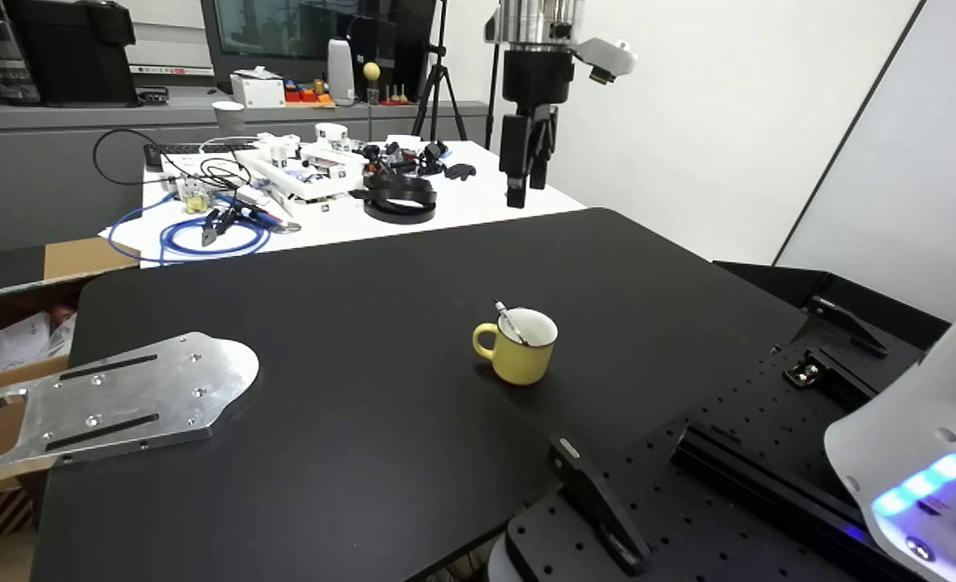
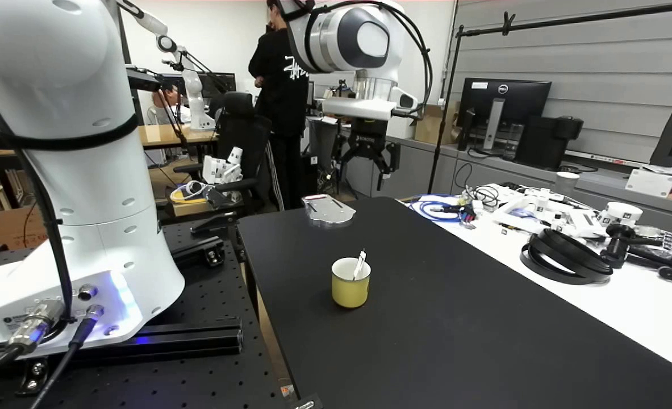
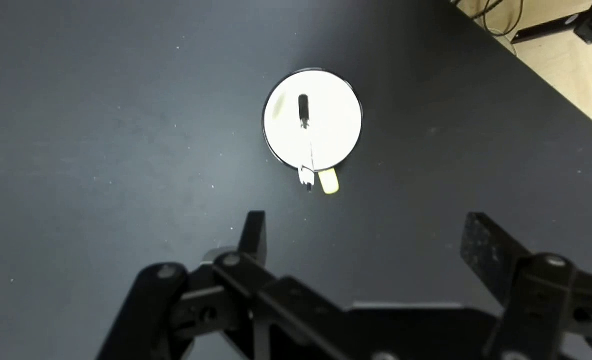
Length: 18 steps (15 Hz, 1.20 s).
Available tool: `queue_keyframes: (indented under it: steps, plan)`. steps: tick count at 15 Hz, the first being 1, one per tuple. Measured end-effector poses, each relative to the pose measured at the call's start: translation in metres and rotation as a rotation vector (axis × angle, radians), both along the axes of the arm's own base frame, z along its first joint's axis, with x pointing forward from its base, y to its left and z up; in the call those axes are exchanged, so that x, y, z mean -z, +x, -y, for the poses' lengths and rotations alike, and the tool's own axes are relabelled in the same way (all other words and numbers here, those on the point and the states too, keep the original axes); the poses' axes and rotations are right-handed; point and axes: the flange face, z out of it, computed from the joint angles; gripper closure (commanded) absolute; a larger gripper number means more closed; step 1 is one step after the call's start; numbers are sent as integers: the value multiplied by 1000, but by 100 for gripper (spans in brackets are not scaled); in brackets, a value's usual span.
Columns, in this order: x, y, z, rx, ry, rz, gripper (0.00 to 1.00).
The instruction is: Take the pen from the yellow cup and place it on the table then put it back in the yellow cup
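Over there the pen (image 1: 511, 322) leans in the yellow cup (image 1: 520, 365), nearer the tabletop (image 2: 455, 341) edge by the robot base (image 2: 103, 250). The jaws hang high, parted and empty; in the wrist view the pen lies beyond them, left of their midline, crosswise to how they'd close.

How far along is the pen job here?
Done: nothing provable. The thin white pen with dark ends leans in the small yellow side-handled cup, which fits start or finish alike. In hand: nothing; the black two-fingered gripper hangs open, clear of the cup. Left: if starting, taking the pen out, laying it on the matte black table and returning it; if finished, seemingly nothing.
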Motion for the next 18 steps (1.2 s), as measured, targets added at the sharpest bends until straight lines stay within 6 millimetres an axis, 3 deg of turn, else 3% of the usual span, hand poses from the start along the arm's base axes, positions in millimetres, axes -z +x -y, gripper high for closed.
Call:
queue_keyframes:
  steps: [12, 18]
  plan:
    - [5, -2, 7, 14, -17, -8, 0]
    - [33, -2, 6, -10, -80, -27, 0]
